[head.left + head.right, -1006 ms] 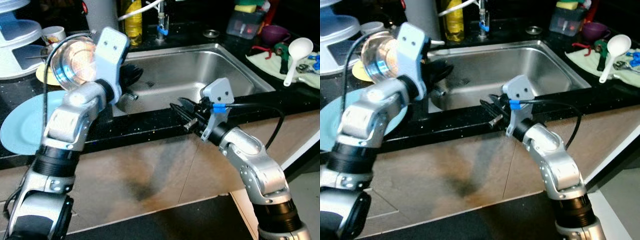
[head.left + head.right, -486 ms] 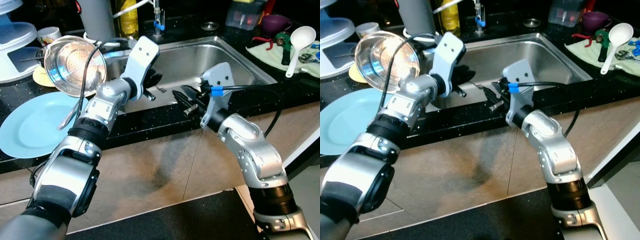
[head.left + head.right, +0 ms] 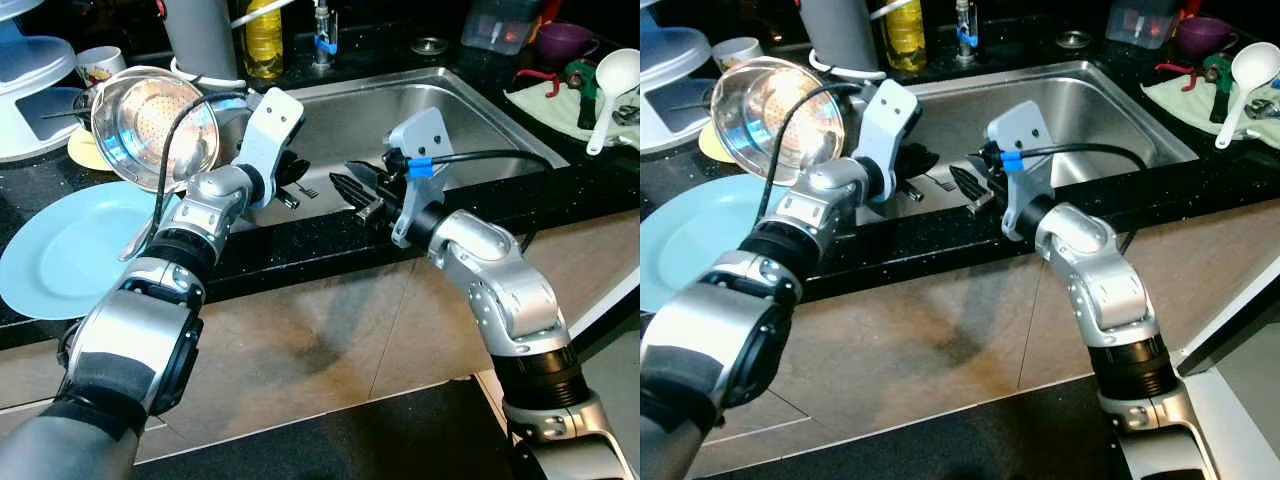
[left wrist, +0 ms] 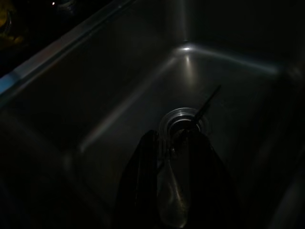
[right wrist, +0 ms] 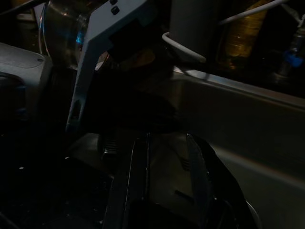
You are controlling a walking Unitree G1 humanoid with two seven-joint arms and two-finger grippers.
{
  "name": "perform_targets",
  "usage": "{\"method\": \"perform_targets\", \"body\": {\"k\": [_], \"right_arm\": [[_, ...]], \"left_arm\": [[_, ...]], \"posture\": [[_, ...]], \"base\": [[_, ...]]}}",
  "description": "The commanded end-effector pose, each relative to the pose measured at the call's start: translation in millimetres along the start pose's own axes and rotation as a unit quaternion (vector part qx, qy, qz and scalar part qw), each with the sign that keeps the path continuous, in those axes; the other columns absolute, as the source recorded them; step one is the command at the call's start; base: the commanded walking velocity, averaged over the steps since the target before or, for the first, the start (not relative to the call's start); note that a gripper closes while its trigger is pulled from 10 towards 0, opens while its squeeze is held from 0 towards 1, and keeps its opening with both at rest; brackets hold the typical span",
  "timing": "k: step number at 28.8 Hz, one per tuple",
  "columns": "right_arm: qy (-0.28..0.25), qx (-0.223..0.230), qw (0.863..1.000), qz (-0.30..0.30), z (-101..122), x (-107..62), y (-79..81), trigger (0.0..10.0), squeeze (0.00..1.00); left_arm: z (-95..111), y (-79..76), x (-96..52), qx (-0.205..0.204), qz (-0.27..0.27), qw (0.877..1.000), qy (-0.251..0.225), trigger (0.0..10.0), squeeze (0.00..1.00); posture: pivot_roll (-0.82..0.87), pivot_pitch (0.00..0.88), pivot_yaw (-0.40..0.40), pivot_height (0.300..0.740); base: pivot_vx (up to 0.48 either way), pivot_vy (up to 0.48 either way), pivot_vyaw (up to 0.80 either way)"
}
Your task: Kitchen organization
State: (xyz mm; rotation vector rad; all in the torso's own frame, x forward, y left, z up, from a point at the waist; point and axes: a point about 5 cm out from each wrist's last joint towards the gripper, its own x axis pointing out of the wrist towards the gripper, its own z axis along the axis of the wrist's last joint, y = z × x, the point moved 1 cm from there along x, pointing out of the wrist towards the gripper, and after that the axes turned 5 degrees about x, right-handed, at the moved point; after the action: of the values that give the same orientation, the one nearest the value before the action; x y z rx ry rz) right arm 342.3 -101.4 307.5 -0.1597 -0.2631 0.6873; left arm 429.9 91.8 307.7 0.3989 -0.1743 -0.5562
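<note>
Over the sink (image 3: 470,110), left claw (image 4: 172,157) apparently grips a fork (image 4: 174,200); right claw (image 5: 167,157) gapes empty.

Black speckled countertop (image 3: 300,240) over beige cabinet fronts (image 3: 300,340), dark floor (image 3: 330,440).

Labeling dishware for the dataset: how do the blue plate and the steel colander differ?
The blue plate is flat, opaque and lies level on the counter; the steel colander is deep, shiny, perforated and stands tilted, its hollow facing the camera. The plate looks wider. Both are round and left of the sink.

Black counter (image 3: 300,235): blue plate (image 3: 60,255), steel colander (image 3: 150,135), white ladle (image 3: 610,90).
</note>
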Motion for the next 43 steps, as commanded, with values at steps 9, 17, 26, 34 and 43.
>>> {"method": "perform_targets", "body": {"k": [9, 17, 26, 34, 43], "right_arm": [[0.014, -0.007, 1.000, 0.021, -2.8, 4.9, 4.9, 10.0, 0.00], [0.014, -0.008, 1.000, 0.022, -2.1, 5.3, 3.9, 10.0, 0.00], [0.006, 0.002, 1.000, 0.023, -2.6, 6.8, 7.6, 10.0, 0.00], [-0.003, 0.025, 0.999, 0.022, -5.6, 6.4, 13.4, 10.0, 0.00], [-0.003, 0.036, 0.999, 0.030, -8.3, 6.5, 17.8, 10.0, 0.00]], "left_arm": [[2.7, -7.0, 3.0, -0.014, -0.033, 0.999, -0.006, 10.0, 1.00], [7.6, -4.3, 2.6, -0.009, -0.030, 0.999, -0.017, 10.0, 0.00], [31.3, 14.6, -4.8, -0.028, -0.003, 0.998, -0.063, 10.0, 0.00], [52.6, 32.8, -52.9, -0.034, -0.036, 0.990, -0.132, 10.0, 0.00], [42.9, 52.5, -126.6, -0.020, 0.013, 0.998, -0.054, 10.0, 0.53]], "posture": [[-0.09, 0.234, 0.045, 0.740], [-0.09, 0.227, 0.038, 0.740], [-0.08, 0.213, 0.023, 0.740], [-0.06, 0.207, 0.009, 0.740], [-0.04, 0.203, -0.008, 0.740]], "base": [[0.000, 0.000, 0.00], [0.000, 0.000, 0.00], [0.000, 0.000, 0.00], [0.000, 0.000, 0.00], [0.000, 0.000, 0.00]]}}
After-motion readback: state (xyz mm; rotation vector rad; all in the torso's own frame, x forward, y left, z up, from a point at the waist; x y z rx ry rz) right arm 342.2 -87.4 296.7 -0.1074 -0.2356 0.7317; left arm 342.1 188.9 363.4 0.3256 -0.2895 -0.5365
